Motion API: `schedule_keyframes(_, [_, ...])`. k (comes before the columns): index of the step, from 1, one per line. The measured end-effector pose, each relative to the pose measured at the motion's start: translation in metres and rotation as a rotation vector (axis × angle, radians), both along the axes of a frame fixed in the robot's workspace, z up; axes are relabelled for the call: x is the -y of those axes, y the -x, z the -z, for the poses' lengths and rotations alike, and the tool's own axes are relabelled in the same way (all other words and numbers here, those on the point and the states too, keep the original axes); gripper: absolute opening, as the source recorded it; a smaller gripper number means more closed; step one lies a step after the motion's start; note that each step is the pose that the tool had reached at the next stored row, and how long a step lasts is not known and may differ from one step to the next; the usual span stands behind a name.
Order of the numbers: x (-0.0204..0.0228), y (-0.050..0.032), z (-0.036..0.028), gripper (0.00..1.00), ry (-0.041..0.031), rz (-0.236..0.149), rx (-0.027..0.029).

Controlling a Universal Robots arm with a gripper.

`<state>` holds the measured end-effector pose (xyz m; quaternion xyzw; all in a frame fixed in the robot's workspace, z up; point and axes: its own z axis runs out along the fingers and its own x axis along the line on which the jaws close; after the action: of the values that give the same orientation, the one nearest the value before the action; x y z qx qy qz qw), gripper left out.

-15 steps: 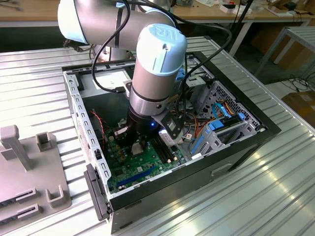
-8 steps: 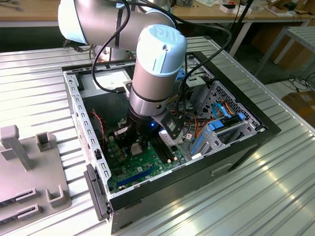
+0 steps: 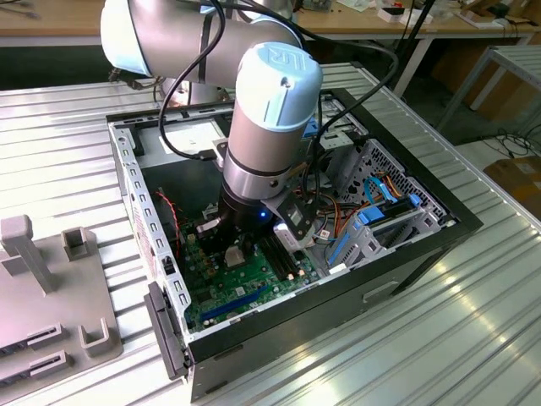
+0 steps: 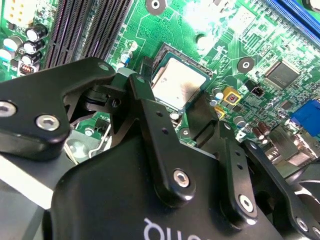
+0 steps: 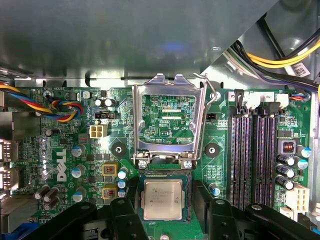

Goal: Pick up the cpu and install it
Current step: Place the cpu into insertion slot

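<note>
The cpu is a pale silvery square that lies flat in the socket on the green motherboard, seen in both wrist views. My gripper hangs low over it inside the computer case. One black finger stands on each side of the chip, with a narrow gap on both sides, so the gripper is open around it. In the second wrist view the cpu shows between the fingers of the gripper. The socket's metal load plate is folded back, and its wire lever is raised.
Dark memory slots run beside the socket. A coloured wire bundle lies on the board's other side. Blue drive brackets and cables fill the case at the exterior view's right. A grey fixture stands outside at its left.
</note>
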<state>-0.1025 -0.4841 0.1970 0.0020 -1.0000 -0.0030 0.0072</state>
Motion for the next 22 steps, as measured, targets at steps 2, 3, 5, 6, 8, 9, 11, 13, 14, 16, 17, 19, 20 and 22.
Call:
schedule_keyframes(2, [0.0, -0.0006, 0.0001, 0.54, -0.0001, 0.0, 0.0002])
schedule_keyframes(3, [0.0, -0.0007, 0.0001, 0.54, -0.0001, 0.0, 0.0])
schedule_keyframes(5, [0.0, -0.0008, 0.0001, 0.54, -0.0001, 0.0, 0.0001])
schedule_keyframes(6, [0.0, -0.0008, 0.0002, 0.54, -0.0001, 0.0, 0.0001])
schedule_keyframes(8, [0.0, -0.0009, 0.0002, 0.54, -0.0002, 0.0, 0.0003])
schedule_keyframes(9, [0.0, -0.0009, 0.0002, 0.54, -0.0002, 0.0, 0.0002])
schedule_keyframes(11, [0.0, -0.0009, 0.0002, 0.54, -0.0002, 0.0, 0.0002])
schedule_keyframes(13, [0.0, -0.0009, 0.0002, 0.54, -0.0001, 0.0, 0.0002])
schedule_keyframes(14, [0.0, -0.0009, 0.0002, 0.54, -0.0002, 0.0, 0.0002])
schedule_keyframes(16, [0.0, -0.0008, 0.0002, 0.54, -0.0002, 0.0, 0.0002])
schedule_keyframes(17, [0.0, -0.0008, 0.0002, 0.54, -0.0002, 0.0, 0.0002])
schedule_keyframes(19, [0.0, -0.0009, 0.0002, 0.54, -0.0002, -0.001, 0.0002])
schedule_keyframes(20, [0.0, -0.0009, 0.0002, 0.54, -0.0002, -0.001, 0.0002])
schedule_keyframes(22, [0.0, -0.0009, 0.0003, 0.55, -0.0005, -0.001, 0.0005])
